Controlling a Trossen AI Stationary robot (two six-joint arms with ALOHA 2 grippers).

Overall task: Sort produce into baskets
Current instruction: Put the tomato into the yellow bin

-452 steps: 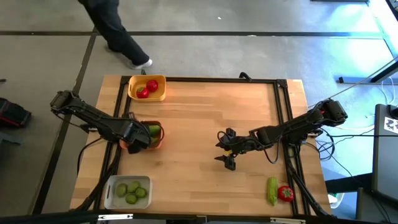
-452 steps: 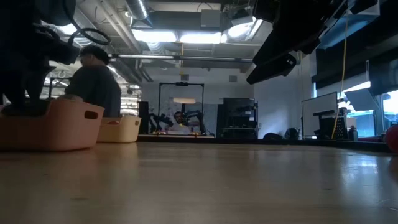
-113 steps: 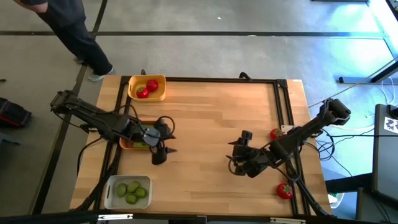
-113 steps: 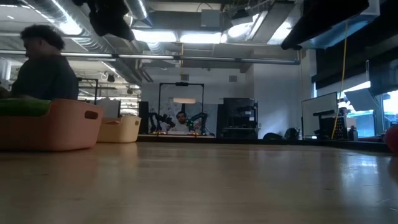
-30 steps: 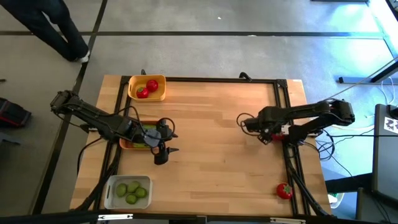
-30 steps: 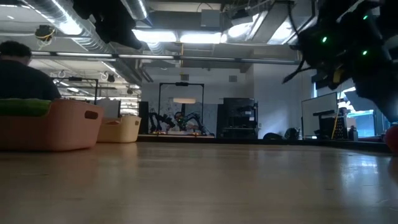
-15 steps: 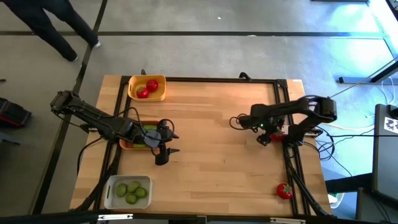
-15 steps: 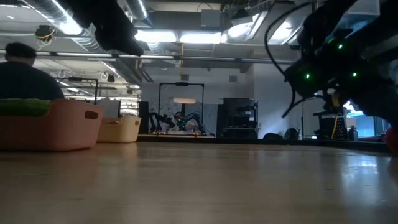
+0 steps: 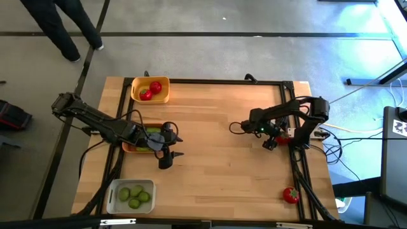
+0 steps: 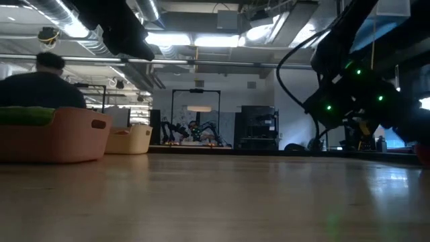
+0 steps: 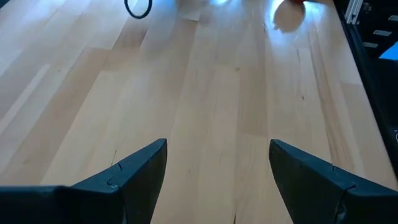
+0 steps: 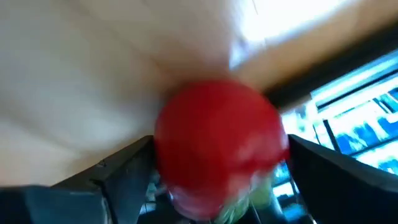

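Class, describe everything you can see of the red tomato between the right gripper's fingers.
The red tomato is round, smooth and glossy, with a hint of green at its underside. It sits between the two dark fingers of the right gripper, which stand wide on either side; whether they press it cannot be told. In the high view it lies at the table's right edge by the black frame rail, mostly hidden by the gripper.

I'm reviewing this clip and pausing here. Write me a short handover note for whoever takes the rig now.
Left claw: open, empty, beside the orange basket.
Right claw: a red tomato sits between its fingers near the table's right edge.
Done: two tomatoes in the yellow basket, limes in the white basket, green piece in the orange one.
Left: this tomato, plus another tomato loose at the near right corner.
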